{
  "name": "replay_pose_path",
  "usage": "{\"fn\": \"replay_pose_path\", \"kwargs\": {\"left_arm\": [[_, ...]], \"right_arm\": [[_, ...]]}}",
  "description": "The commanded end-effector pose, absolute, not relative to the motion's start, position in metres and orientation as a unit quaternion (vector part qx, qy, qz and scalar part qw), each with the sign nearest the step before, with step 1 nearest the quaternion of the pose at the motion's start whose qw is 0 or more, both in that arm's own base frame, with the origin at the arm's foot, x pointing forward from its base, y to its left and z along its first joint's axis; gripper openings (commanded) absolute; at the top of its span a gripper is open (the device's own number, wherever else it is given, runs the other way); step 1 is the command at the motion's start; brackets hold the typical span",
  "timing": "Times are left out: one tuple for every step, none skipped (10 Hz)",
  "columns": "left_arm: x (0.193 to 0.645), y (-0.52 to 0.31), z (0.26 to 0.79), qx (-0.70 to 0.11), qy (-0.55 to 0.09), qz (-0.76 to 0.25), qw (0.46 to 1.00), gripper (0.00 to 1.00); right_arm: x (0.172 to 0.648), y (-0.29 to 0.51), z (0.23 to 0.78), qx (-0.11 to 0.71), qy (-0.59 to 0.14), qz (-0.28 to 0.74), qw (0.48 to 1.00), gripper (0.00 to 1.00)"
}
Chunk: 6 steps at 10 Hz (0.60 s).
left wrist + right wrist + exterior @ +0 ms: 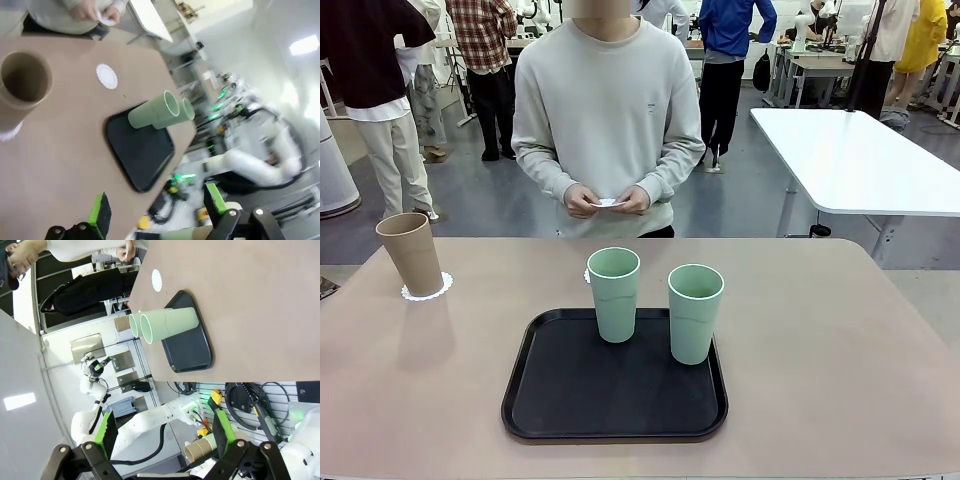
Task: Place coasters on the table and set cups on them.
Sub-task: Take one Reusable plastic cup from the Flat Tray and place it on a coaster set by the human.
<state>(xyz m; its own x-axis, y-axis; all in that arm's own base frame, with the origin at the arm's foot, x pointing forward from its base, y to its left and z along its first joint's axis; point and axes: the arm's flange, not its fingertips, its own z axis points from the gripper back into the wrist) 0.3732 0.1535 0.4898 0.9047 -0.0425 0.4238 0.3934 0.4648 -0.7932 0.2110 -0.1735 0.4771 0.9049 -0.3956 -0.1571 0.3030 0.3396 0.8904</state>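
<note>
Leftward, matte tapered tan cup (pixel 410 253) atop scalloped white coaster (pixel 426 293).

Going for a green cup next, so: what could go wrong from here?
1. The left mint cup and right mint cup stand close together on the black tray; gripping one could knock the other.
2. The bare coaster lies just behind the tray, half hidden in the front view; a cup might land off-centre.
3. The person's hands hold another coaster and may reach in.
</note>
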Motion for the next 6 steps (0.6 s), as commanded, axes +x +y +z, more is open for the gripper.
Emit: {"fn": "replay_pose_path", "kwargs": {"left_arm": [[0.369,0.076,0.508,-0.384,-0.215,-0.225,0.869,1.0],[0.371,0.042,0.51,-0.356,-0.183,-0.286,0.87,1.0],[0.377,0.012,0.51,-0.334,-0.168,-0.337,0.864,1.0],[0.387,-0.018,0.502,-0.322,-0.16,-0.369,0.857,1.0],[0.399,-0.041,0.493,-0.306,-0.143,-0.399,0.852,1.0],[0.409,-0.061,0.483,-0.278,-0.129,-0.425,0.851,1.0]], "right_arm": [[0.21,-0.174,0.477,0.539,-0.046,-0.21,0.815,1.0],[0.21,-0.174,0.477,0.539,-0.046,-0.21,0.815,1.0],[0.21,-0.174,0.477,0.539,-0.046,-0.21,0.815,1.0],[0.21,-0.174,0.477,0.539,-0.046,-0.21,0.815,1.0],[0.21,-0.174,0.477,0.539,-0.046,-0.21,0.815,1.0],[0.21,-0.174,0.477,0.539,-0.046,-0.21,0.815,1.0]]}}
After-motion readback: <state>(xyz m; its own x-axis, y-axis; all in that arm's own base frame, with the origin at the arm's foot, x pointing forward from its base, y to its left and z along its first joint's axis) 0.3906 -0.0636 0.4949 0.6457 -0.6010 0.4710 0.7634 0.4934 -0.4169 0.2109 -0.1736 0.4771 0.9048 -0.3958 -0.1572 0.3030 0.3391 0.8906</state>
